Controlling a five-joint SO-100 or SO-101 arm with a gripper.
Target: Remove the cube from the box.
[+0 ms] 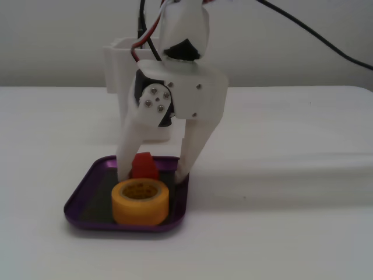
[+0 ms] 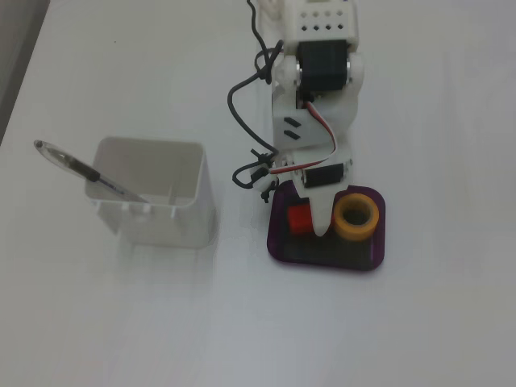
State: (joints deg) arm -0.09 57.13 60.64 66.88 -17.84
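Your gripper (image 1: 152, 174) is down inside the purple tray (image 1: 87, 181), fingers spread and straddling the red cube (image 1: 143, 165), nothing clamped yet, yellow tape roll (image 1: 140, 202) just beside.

Inside the box (image 1: 81, 195), the tape roll (image 1: 140, 202) crowds the cube (image 1: 143, 165); the surrounding table (image 1: 291, 233) lies open.

There is one red cube (image 1: 143, 165), seen in both fixed views. There is one purple box (image 1: 87, 189), a single shallow tray. One yellow tape roll (image 1: 140, 201) sits at the near side of that tray in a fixed view. One white cup (image 2: 153, 193) stands to the left in a fixed view, and one pen (image 2: 89, 173) leans in it. One arm is present, with one gripper (image 1: 152, 172) and two fingers.
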